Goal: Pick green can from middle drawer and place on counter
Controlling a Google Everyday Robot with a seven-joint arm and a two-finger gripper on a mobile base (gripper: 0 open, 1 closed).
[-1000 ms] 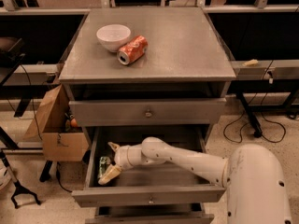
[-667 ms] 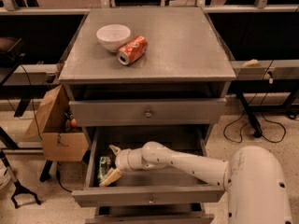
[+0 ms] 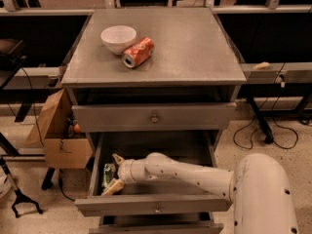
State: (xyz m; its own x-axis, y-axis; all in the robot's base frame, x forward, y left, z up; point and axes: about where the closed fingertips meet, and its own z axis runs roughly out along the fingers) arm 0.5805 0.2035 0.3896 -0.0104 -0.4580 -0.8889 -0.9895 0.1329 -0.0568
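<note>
A cardboard box [image 3: 61, 145] stands on the floor left of the cabinet. The middle drawer [image 3: 156, 204] is pulled open, and the green can [image 3: 107, 172] lies in its left end. The pincer [image 3: 111, 174] is there too, its fingers apart with the can between them; I cannot tell whether they touch it. On the tabletop [image 3: 195, 48], a white bowl [image 3: 118, 38] stands just beside an orange-red soda can [image 3: 138, 51] lying on its side.

no readable text anywhere, end effector [image 3: 114, 172] in middle drawer [image 3: 195, 204], fingers apart, at green can [image 3: 107, 174]
</note>
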